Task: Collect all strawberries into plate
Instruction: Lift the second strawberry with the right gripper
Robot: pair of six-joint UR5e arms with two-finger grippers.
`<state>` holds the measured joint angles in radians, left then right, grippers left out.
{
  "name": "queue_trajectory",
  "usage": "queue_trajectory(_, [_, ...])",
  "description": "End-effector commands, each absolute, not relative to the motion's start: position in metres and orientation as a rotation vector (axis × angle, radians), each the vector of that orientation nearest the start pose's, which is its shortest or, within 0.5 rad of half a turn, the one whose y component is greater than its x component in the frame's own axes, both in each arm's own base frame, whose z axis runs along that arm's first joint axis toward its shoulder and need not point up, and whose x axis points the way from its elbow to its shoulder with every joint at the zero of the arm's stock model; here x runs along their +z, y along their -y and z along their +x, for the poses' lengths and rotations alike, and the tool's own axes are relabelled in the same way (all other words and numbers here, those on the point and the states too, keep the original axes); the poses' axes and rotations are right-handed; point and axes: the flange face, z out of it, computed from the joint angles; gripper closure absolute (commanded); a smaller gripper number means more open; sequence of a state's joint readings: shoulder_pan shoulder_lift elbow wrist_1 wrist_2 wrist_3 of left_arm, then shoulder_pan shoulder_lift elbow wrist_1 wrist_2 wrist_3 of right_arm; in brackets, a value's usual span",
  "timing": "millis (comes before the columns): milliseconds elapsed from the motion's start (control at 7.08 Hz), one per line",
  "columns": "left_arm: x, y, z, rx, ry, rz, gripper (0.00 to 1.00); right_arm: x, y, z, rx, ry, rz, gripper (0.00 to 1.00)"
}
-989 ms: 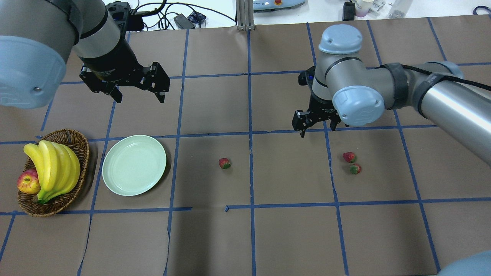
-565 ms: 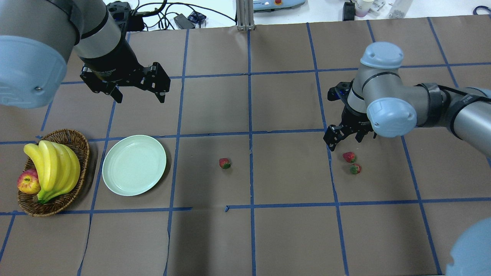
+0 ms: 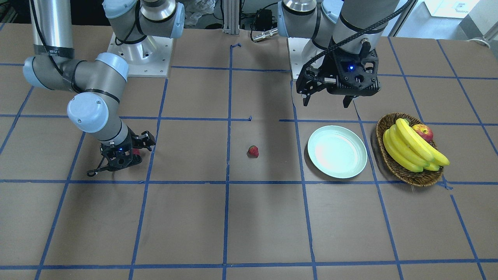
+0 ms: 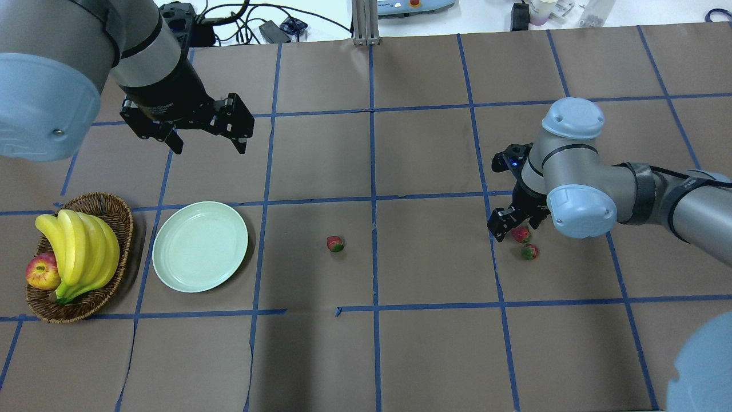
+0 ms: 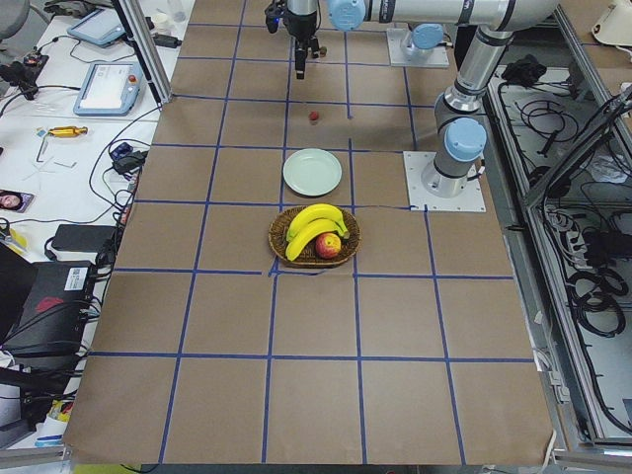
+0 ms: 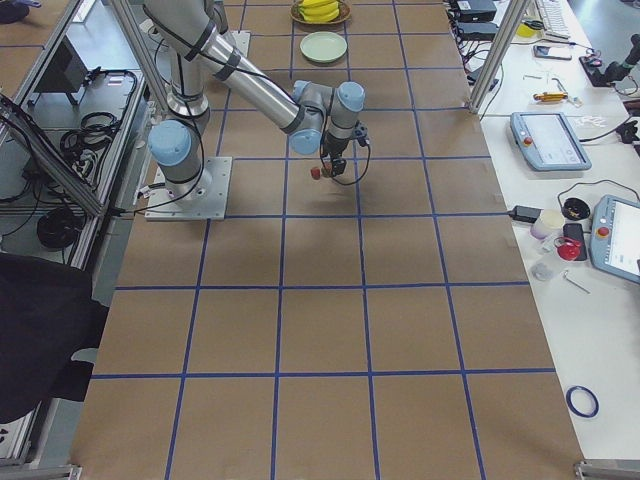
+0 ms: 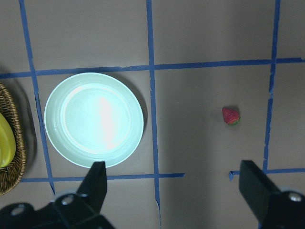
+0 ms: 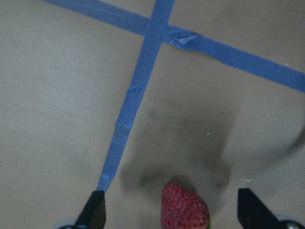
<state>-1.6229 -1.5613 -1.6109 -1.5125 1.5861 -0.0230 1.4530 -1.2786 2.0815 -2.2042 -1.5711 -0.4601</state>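
Parted jaws on the right gripper (image 4: 513, 229), down at table level, one dark fingertip on each side of a small red strawberry with a green leafy cap (image 8: 183, 210), gaps on both sides, no clamp on it. Directly beneath, matt brown paper table covering (image 4: 434, 355), faintly mottled, crossed by strips of blue tape (image 8: 143, 81) with a wrinkled join at the crossing. Seeded, glossy red skin on that strawberry, soft shadow around it. Just beside it, apart from the fingers, a second small red strawberry (image 4: 529, 252), green showing at one end. Well apart toward the table's middle, a third small red strawberry (image 4: 335, 244), alone inside a taped square, red with a dark green patch. Farther toward the robot's left, a round, shallow, pale mint-white plate (image 4: 200, 246), glossy, raised rim, flat on the paper, all three strawberries well apart from it. Next to the plate, not touching, a brown woven wicker basket (image 4: 124, 220) with a bunch of yellow bananas (image 4: 80, 252) and a red-yellow apple (image 4: 43, 272). High over that end, the left gripper (image 4: 209, 143), jaws spread wide, nothing between them. Beyond the table's far edge, a white bench (image 4: 320, 17) with black cables (image 4: 226, 12) and an aluminium post (image 4: 366, 23); off the right end, a white desk with grey-framed screens (image 6: 548, 140).
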Motion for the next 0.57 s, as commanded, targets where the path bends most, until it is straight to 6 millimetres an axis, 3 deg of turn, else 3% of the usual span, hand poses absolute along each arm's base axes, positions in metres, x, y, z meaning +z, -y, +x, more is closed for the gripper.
queue_trajectory(0, [0.4787, 0.483, -0.1572, -0.044, -3.127, 0.045, 0.0, 0.1701, 0.4875, 0.0759, 0.254, -3.04, -0.535, 0.52])
queue_trajectory(141, [0.4787, 0.483, -0.1572, -0.044, -3.127, 0.045, 0.0, 0.1709, 0.4871, 0.0719, 0.274, -3.077, -0.545, 0.69])
queue_trajectory(424, [0.4787, 0.483, -0.1572, -0.044, -3.127, 0.045, 0.0, 0.1757, 0.4881, 0.0709, 0.262, -3.089, -0.545, 0.88])
